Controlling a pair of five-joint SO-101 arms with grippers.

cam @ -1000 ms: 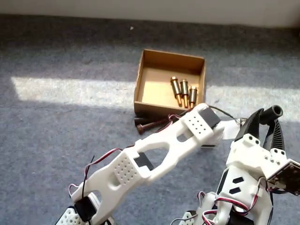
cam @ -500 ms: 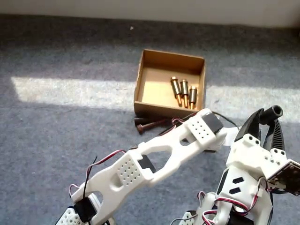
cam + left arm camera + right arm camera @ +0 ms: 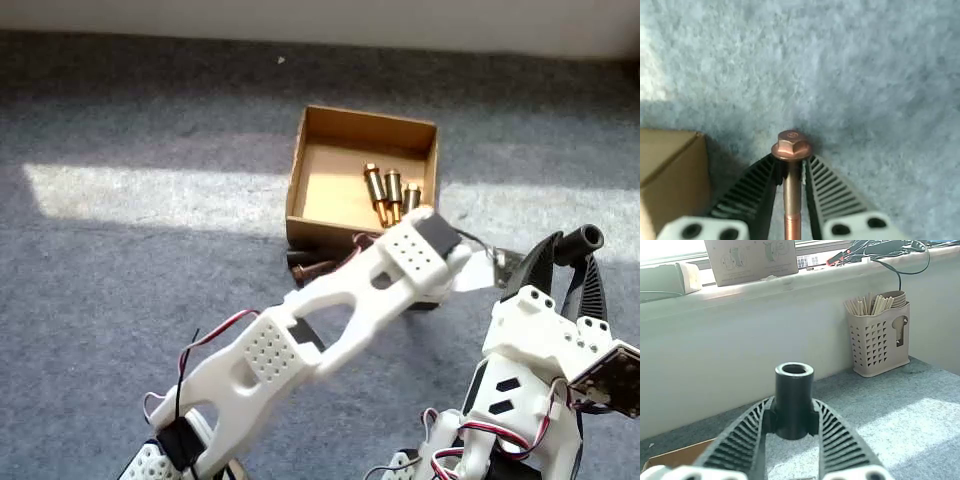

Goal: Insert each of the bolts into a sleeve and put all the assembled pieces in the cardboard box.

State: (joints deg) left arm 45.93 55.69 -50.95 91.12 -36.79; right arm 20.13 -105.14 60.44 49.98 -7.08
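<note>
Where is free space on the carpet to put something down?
Free: the carpet left of the cardboard box, and the strip between it and the wall. Crowded: in front of the box, with loose bolts, the left arm and the right arm.

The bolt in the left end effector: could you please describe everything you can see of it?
The bolt looks like copper-brown metal, with a flanged hexagonal head and a slim shank. The left end effector is shut on the shank just below the head, its ribbed black fingers pressing both sides. The head points toward the grey carpet, near the cardboard box.
</note>
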